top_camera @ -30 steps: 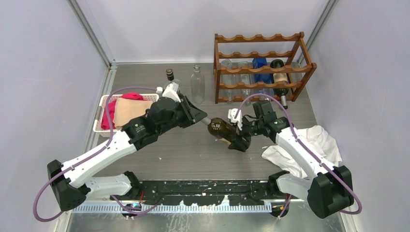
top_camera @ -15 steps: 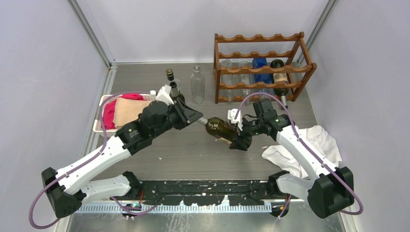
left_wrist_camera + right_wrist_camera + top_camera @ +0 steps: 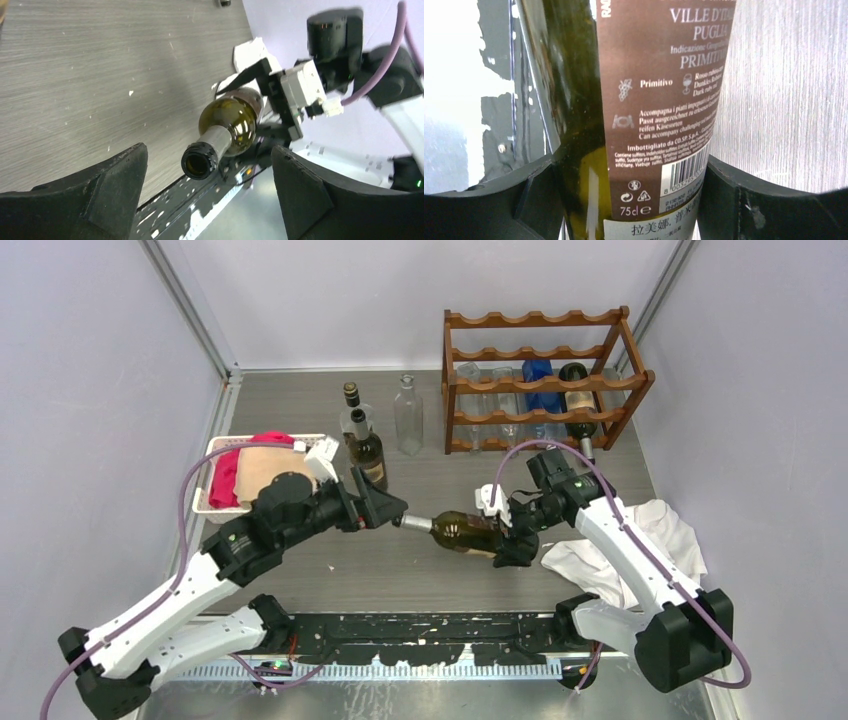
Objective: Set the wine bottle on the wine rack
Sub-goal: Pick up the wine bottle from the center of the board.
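Observation:
The wine bottle (image 3: 462,533) is olive-green glass with a brown label, and it hangs tilted over the table with its neck pointing left. My right gripper (image 3: 510,535) is shut on its body. In the right wrist view both pads press the labelled glass (image 3: 659,100) near the base, around the right gripper (image 3: 631,172). My left gripper (image 3: 392,513) stands open at the neck's end. The left wrist view shows the bottle's open mouth (image 3: 200,161) between the wide-spread fingers of the left gripper (image 3: 209,155), touching neither. The wine rack (image 3: 540,350) stands at the back right.
The rack holds a blue bottle (image 3: 537,375), a dark one (image 3: 575,390) and clear ones. A dark bottle (image 3: 366,455), a gold-capped one (image 3: 351,394) and a clear one (image 3: 407,416) stand behind. A white basket (image 3: 205,490) of cloths sits left. A white cloth (image 3: 650,535) lies right.
My left gripper has opened off the bottle's neck and drawn back left and nearer. The right gripper keeps the bottle and has shifted slightly toward the near edge.

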Robot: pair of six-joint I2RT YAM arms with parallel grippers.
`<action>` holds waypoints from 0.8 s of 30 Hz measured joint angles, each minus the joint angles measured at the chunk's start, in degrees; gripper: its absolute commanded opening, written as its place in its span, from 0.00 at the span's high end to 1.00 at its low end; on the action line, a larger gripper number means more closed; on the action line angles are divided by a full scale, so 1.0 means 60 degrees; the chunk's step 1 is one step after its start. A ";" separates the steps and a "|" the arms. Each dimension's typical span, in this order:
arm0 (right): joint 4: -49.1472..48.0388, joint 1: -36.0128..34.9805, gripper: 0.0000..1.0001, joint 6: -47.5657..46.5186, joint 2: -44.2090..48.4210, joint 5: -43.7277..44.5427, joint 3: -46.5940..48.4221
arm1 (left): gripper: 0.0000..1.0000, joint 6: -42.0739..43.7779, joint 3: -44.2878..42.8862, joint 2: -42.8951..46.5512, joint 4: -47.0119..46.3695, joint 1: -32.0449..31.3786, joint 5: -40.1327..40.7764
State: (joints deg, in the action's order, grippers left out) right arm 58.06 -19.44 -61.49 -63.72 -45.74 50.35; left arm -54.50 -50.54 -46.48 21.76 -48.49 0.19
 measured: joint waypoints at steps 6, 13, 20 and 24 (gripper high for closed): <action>0.1690 -0.0091 0.99 -0.2342 -0.0022 0.1413 0.0503 | 0.06 0.0933 0.1188 0.1228 -0.0029 0.0033 -0.1752; 0.3093 -0.0339 0.99 -0.5042 -0.0160 0.2295 0.0954 | 0.08 0.0397 0.3140 0.0889 -0.2051 -0.0011 -0.3796; 0.3297 -0.0998 0.99 -0.6524 -0.0240 0.2863 0.0907 | 0.08 0.0025 0.3322 -0.0299 -0.3694 -0.1406 -0.3377; 0.3297 -0.1249 0.99 -0.7133 -0.0240 0.3038 0.0841 | 0.07 -0.0364 0.3322 -0.1384 -0.4656 -0.2116 -0.2681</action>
State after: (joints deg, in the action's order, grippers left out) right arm 77.84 -26.94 -104.29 -65.17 -27.51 55.40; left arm -56.69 -30.61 -54.78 -6.17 -61.19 -15.90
